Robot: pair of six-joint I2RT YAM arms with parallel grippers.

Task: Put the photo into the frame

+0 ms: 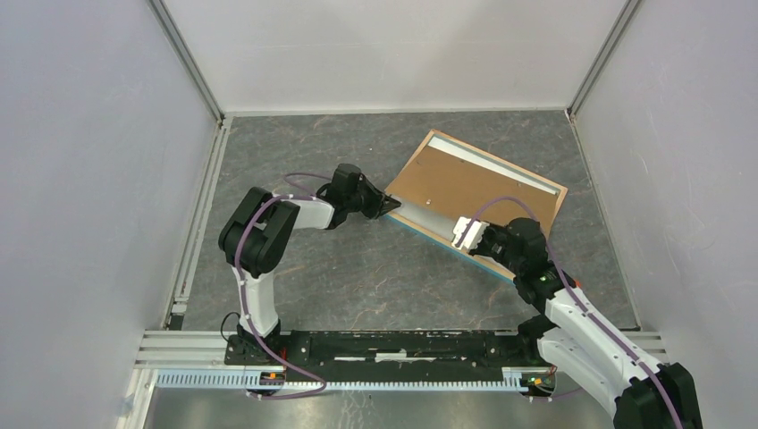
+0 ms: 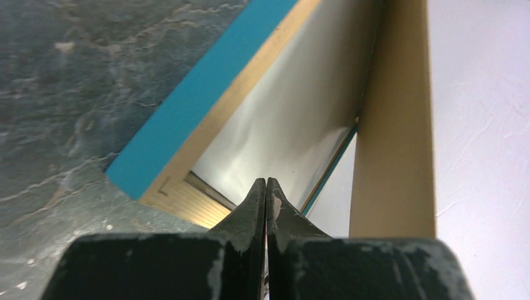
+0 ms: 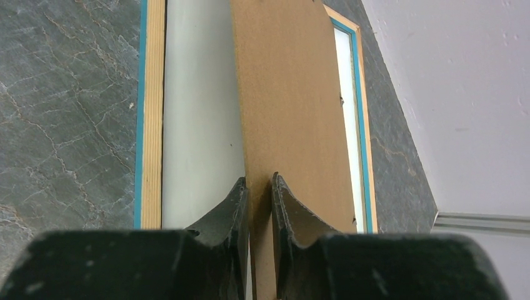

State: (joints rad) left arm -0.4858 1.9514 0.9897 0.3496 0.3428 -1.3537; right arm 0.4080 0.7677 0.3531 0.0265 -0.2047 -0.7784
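Note:
The frame [image 1: 501, 162] lies back up on the table, with a wood rim [image 3: 152, 125] and a blue edge [image 2: 200, 94]. A white sheet [image 2: 281, 125] fills its opening [image 3: 200, 94]. It looks like the photo's plain back, and no print shows. The brown backing board [image 1: 447, 183] slants over it, its near edge raised. My right gripper [image 1: 468, 234] is shut on that edge [image 3: 258, 181]. My left gripper [image 1: 393, 207] is at the frame's left corner, fingers pressed together [image 2: 266, 181] over the white sheet. A thin white-red sliver shows between them, and I cannot tell what it is.
White walls [image 1: 89, 179] enclose the grey marbled tabletop [image 1: 357, 268] on three sides. An aluminium rail [image 1: 357, 380] carrying both arm bases runs along the near edge. A metal strip [image 1: 201, 223] follows the left wall. The frame's right corner sits near the right wall.

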